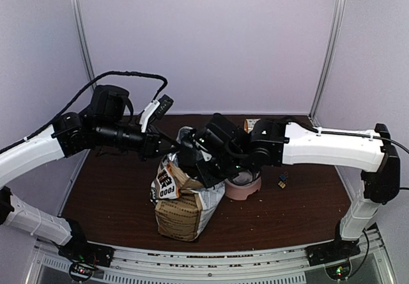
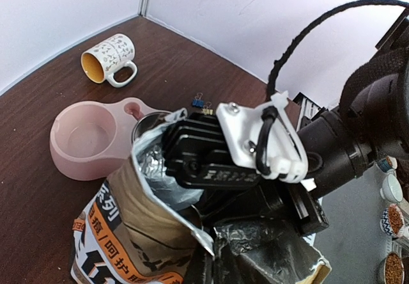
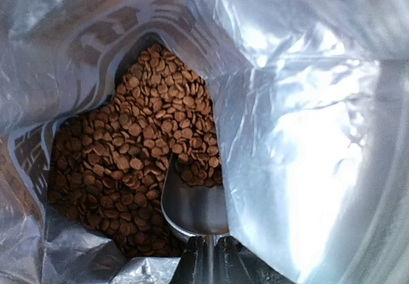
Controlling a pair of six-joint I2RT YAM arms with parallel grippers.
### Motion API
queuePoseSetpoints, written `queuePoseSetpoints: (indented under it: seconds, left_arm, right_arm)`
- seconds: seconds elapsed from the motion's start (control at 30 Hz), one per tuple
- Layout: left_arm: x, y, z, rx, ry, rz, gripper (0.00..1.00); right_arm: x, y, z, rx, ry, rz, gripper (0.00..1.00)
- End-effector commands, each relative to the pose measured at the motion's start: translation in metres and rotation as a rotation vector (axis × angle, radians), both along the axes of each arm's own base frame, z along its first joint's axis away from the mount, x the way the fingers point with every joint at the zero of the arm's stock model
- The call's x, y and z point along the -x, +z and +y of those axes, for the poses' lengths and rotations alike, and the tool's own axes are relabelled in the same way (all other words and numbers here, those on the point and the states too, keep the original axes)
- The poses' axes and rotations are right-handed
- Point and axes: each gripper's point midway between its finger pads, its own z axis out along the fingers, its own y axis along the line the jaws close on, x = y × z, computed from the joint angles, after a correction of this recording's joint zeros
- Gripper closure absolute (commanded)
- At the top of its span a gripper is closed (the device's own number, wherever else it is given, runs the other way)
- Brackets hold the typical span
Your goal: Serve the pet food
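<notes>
Barely begun: at six o'clock in the right wrist view, the right gripper [image 3: 206, 261] pinches an empty steel scoop [image 3: 192, 204], its tip nosing reddish-brown kibble pellets [image 3: 134, 143] inside the foil-lined kraft bag [image 3: 307, 137]. Beyond, at the bag's three o'clock, the pink plastic double bowl [image 2: 67, 156] looks unfilled. The left gripper [image 1: 185, 148] is closed.

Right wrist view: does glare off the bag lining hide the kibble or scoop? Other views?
Right wrist: lining blown out on the right, yet kibble and scoop are sharp. Top: bag mouth not visible. Left wrist: evenly lit, bowl clear.
</notes>
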Motion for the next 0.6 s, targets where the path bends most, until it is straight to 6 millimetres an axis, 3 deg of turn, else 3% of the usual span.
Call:
queuePoseSetpoints:
  seconds: [0.0, 0.27, 0.57]
  left_arm:
    - [-0.006, 0.015, 0.008, 0.017, 0.000, -0.074, 1.00]
    - [-0.007, 0.024, 0.010, 0.014, -0.011, -0.114, 1.00]
    - [-0.001, 0.033, 0.000, 0.041, -0.086, -0.110, 1.00]
  right_arm:
    - [-0.023, 0.016, -0.003, -0.027, -0.057, -0.110, 1.00]
    - [-0.017, 0.049, -0.006, -0.067, -0.032, -0.138, 1.00]
    - [-0.015, 0.064, -0.005, -0.041, -0.011, -0.134, 1.00]
